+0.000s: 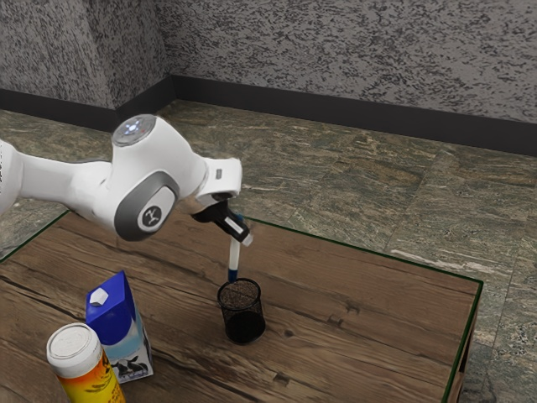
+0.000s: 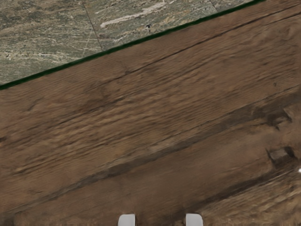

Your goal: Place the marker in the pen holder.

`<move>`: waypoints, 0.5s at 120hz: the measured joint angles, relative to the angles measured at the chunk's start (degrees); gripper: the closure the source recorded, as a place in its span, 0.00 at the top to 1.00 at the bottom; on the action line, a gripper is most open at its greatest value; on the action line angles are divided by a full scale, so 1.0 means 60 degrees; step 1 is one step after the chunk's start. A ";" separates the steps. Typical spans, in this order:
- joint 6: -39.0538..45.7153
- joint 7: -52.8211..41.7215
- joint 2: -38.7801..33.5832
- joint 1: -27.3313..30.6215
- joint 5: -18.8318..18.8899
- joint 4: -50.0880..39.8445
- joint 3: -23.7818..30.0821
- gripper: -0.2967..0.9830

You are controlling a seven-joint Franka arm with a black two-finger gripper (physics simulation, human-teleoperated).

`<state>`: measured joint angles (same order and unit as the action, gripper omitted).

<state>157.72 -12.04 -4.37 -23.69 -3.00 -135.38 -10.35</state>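
One arm [image 1: 151,189] in the exterior view slants its gripper [image 1: 244,238] down; the marker [image 1: 234,259] is near-upright beside the fingertips, lower end by the pen holder's [image 1: 242,311] rim. Wrist view: fingers [image 2: 194,220] stand apart over wood [image 2: 150,113].

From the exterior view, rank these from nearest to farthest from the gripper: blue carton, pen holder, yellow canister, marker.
1. Marker: right at the gripper.
2. Pen holder: below the gripper.
3. Blue carton: toward the exterior view's left.
4. Yellow canister: beside the carton, nearer the camera.
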 joint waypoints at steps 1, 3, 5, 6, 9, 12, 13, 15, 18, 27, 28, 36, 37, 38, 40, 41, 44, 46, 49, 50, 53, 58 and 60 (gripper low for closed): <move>0.0015 -0.0004 0.0000 -0.0021 -0.0004 -0.0019 0.0000 0.18; 0.0043 -0.0011 0.0008 -0.0064 -0.0013 -0.0050 0.0002 0.18; 0.0069 -0.0017 0.0018 -0.0108 -0.0022 -0.0083 0.0003 0.18; 0.0081 -0.0019 0.0025 -0.0129 -0.0025 -0.0099 0.0003 0.18; 0.0115 -0.0027 0.0055 -0.0189 -0.0036 -0.0148 0.0005 0.19; 0.0145 -0.0034 0.0085 -0.0239 -0.0046 -0.0201 0.0012 0.19; 0.0154 -0.0036 0.0094 -0.0255 -0.0049 -0.0216 0.0014 0.19; 0.0171 -0.0040 0.0112 -0.0285 -0.0054 -0.0260 0.0017 0.19; 0.0195 -0.0045 0.0167 -0.0316 -0.0061 -0.0322 0.0024 0.19; 0.0248 -0.0055 0.0297 -0.0346 -0.0079 -0.0516 0.0036 0.19; 0.0252 -0.0057 0.0311 -0.0348 -0.0082 -0.0537 0.0035 0.21; 0.0257 -0.0102 0.0380 -0.0366 -0.0116 -0.0621 0.0000 0.33; 0.0257 -0.0109 0.0382 -0.0365 -0.0120 -0.0624 -0.0003 0.34; 0.0255 -0.0115 0.0382 -0.0364 -0.0123 -0.0627 -0.0005 0.35; 0.0250 -0.0127 0.0376 -0.0360 -0.0129 -0.0628 -0.0008 0.38; 0.0247 -0.0134 0.0371 -0.0358 -0.0131 -0.0626 -0.0010 0.40; 0.0235 -0.0153 0.0350 -0.0351 -0.0129 -0.0587 -0.0015 0.44; 0.0197 -0.0166 0.0324 -0.0349 -0.0122 -0.0514 -0.0024 0.46; 0.0041 -0.0185 0.0275 -0.0346 -0.0105 -0.0262 -0.0042 0.50; -0.0077 -0.0192 0.0264 -0.0347 -0.0099 -0.0075 -0.0053 0.51; -0.0559 -0.0223 0.0248 -0.0375 -0.0084 0.0670 -0.0124 0.54; -0.1773 -0.0333 0.0230 -0.0577 -0.0058 0.2382 -0.0470 0.58; -0.2314 -0.0378 0.0219 -0.0627 -0.0008 0.3046 -0.0611 0.59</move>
<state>143.83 -14.30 -3.06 -27.46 -3.05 -117.10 -14.01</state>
